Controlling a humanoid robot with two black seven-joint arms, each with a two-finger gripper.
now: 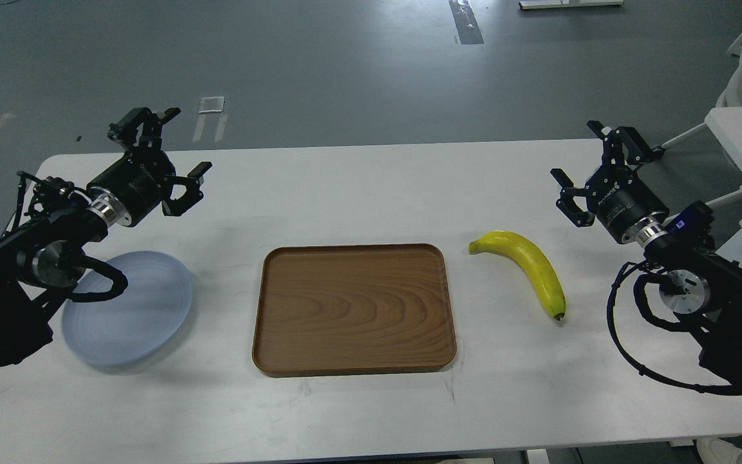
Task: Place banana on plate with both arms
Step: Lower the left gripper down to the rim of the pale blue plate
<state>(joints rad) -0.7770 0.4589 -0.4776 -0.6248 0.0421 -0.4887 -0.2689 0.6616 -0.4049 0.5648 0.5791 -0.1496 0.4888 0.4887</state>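
Lying on the white counter just to the right of the wooden tray, the banana curved with its greenish stem end toward the tray's far right corner and its dark tip nearer the robot. It touched nothing but the counter. The plate sat on the other side, to the left of the tray and well apart from the fruit, partly behind the left forearm.

Both arms hovered clear of everything. The left gripper, beyond the plate and to the tray's far left, had its fingers spread and empty; the right gripper, beyond the banana, was likewise splayed and held nothing.

The banana would probably be light and firm, but its skin looked smooth and would bruise under a hard pinch. A gentle hold across the thick middle seemed safest. The plate looked rigid, shallow and slick, so its rim was the likely place to grasp.
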